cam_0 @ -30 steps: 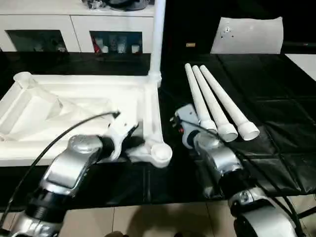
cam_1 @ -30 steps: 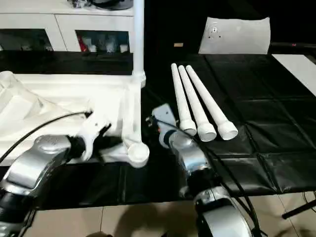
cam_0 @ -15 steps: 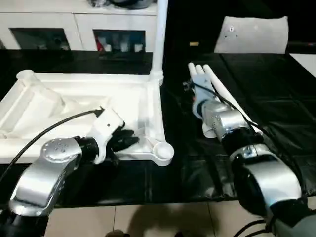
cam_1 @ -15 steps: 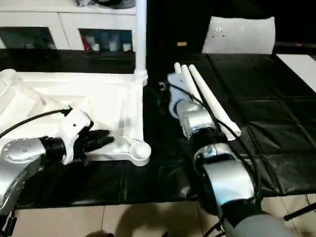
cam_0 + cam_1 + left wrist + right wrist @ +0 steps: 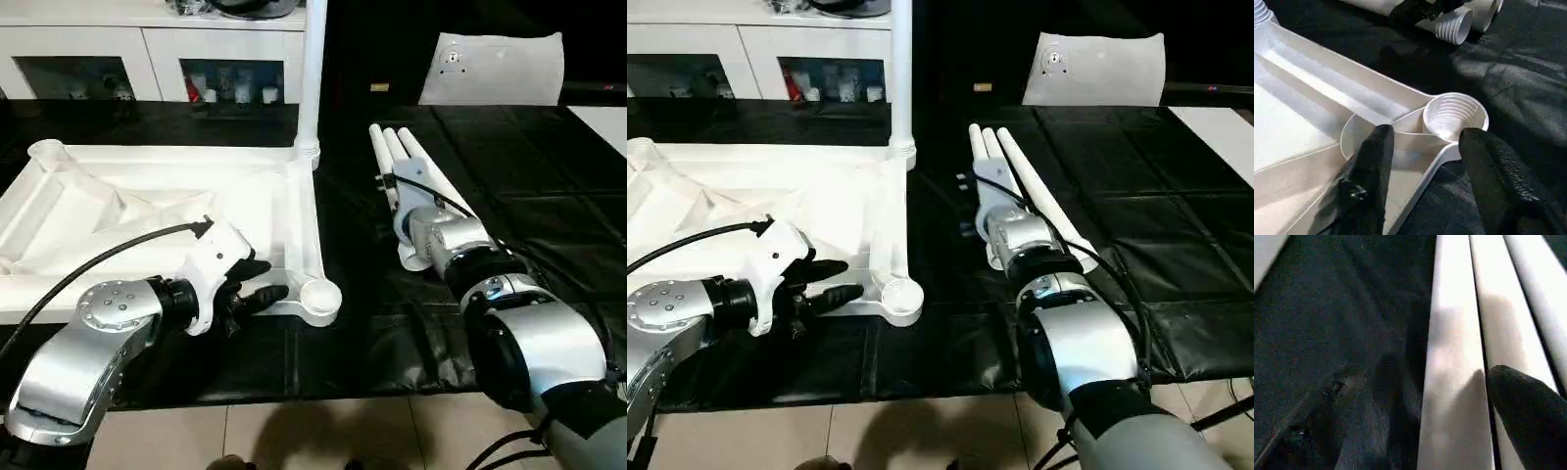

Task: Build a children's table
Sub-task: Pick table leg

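White tabletop (image 5: 147,206) corner socket (image 5: 1454,115) between left pincer (image 5: 1422,161) fingers

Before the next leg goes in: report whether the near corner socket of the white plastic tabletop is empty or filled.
Empty. The near corner socket of the white plastic tabletop shows its bare threaded inside, no leg in it.

One white ribbed plastic tabletop (image 5: 167,211), one upright white tubular leg (image 5: 313,73), three loose white tapered legs (image 5: 392,157), one flat white sheet (image 5: 495,69).
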